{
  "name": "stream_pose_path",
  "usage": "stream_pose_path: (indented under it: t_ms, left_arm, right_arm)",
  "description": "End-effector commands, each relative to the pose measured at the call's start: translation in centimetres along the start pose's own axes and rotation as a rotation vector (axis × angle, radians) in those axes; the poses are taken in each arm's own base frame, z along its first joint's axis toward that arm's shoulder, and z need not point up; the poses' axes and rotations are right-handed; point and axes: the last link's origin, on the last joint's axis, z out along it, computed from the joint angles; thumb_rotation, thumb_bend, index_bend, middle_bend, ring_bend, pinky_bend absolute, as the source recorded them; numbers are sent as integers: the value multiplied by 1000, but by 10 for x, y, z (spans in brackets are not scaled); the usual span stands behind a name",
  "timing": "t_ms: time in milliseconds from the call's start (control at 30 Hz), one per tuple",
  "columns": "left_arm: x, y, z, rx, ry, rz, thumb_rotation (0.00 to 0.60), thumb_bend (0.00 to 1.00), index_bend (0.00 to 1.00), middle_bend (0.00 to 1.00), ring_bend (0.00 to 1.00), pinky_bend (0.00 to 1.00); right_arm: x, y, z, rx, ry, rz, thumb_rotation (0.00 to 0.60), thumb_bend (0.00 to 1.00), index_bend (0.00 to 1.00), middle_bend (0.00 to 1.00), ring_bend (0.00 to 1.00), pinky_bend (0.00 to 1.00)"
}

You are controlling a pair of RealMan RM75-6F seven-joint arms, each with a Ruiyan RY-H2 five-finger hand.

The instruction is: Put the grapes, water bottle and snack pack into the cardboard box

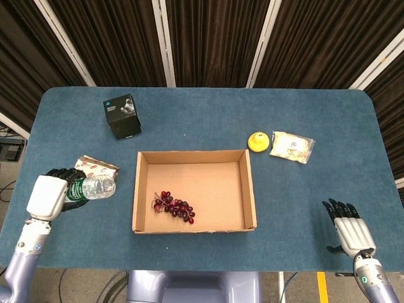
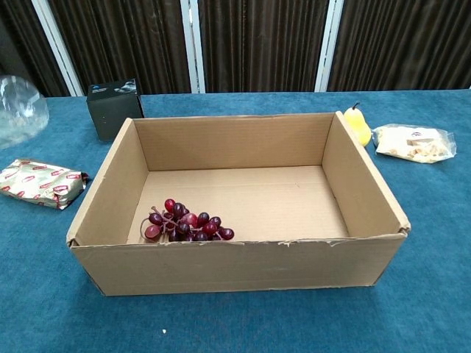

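The left robot hand (image 1: 49,194) is grasping the water bottle (image 1: 90,188) at its green label end and holds it above the desk (image 1: 202,113), to the left of the cardboard box (image 1: 194,191); the clear end of the bottle points right, toward the box. In the chest view only the clear rounded end of this bottle (image 2: 20,112) shows, high at the left edge. Just beyond the bottle, the snack pack (image 1: 96,168) in patterned foil lies flat on the desk, near the left wall of the box. The grapes (image 1: 173,206) already lie inside the box, on its floor in the near left part. Far left of the box stands a small black box (image 1: 122,115). To the far right of the cardboard box a yellow pear (image 1: 257,141) lies just beside a clear bag of pale food (image 1: 291,146). The right robot hand (image 1: 351,228) is released, its fingers straight and apart, holding nothing, at the near right corner of the desk.
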Motion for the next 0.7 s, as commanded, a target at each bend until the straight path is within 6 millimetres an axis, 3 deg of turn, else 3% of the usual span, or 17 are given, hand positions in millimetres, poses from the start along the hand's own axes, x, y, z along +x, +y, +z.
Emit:
stream_pose_path:
  t_ms: [33, 400, 500, 700]
  left_arm:
    - [28, 26, 19, -58, 64, -60, 600, 611, 915, 707, 561, 542]
    - [18, 135, 96, -247, -4, -155, 600, 594, 923, 698, 561, 540]
    - [4, 168, 111, -291, -30, -152, 600, 591, 924, 694, 561, 540]
    - [-37, 213, 116, -350, -128, -145, 600, 586, 902, 664, 561, 539]
  right_arm:
    - [2, 0, 0, 6, 4, 5, 600, 1, 0, 0, 0, 0]
    - [12, 5, -6, 0, 54, 26, 600, 0, 0, 0, 0, 0]
    - [12, 6, -9, 6, 58, 30, 600, 1, 0, 0, 0, 0]
    - [12, 12, -12, -1, 57, 35, 600, 1, 0, 0, 0, 0]
